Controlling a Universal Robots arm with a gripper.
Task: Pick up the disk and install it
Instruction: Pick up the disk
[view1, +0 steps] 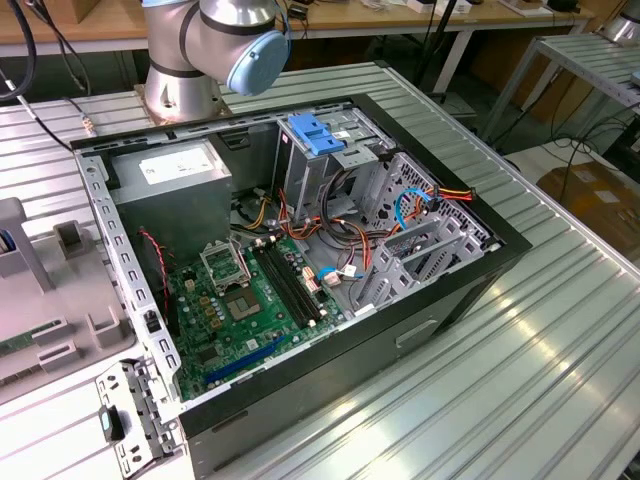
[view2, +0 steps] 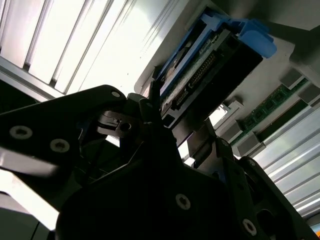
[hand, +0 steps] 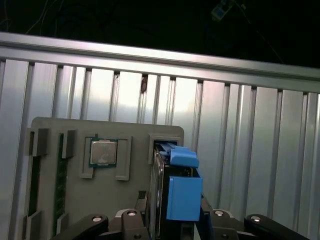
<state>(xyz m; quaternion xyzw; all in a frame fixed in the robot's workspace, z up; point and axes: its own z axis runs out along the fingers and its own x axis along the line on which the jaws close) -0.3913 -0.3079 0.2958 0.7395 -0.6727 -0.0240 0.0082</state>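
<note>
At the exterior view's left, a grey moulded parts tray (view1: 40, 290) lies on a ribbed metal table (view1: 520, 380). Behind it, toward the middle, stands the silver and pale blue base of the robot arm (view1: 200, 50). An open black computer case (view1: 440, 300) lies on its side across the centre of the table. Inside it, going toward the exterior view's right, are a grey power supply (view1: 170, 175), a green motherboard (view1: 240, 300), and a metal drive cage topped by a fixed blue bracket (view1: 315, 135). After that comes a tangle of coloured cables (view1: 420, 205).

The first wrist view looks down on the same grey tray. A square processor chip (hand: 103, 152) sits in one recess and a green memory stick (hand: 61, 175) in a narrow slot.

The disk (hand: 182, 195), grey metal in a bright blue carrier, stands on edge in its own tray slot beside the chip. It is well apart from the computer case.

The gripper (hand: 175, 222) is at the disk's near end. Its dark fingers (hand: 212, 220) sit one on each broad side, and they look pressed against the disk, pinching it.

The second wrist view shows the same hold from below. There the disk (view2: 210, 65) runs away from the gripper (view2: 177, 117), with one finger tip against its blue rail.
</note>
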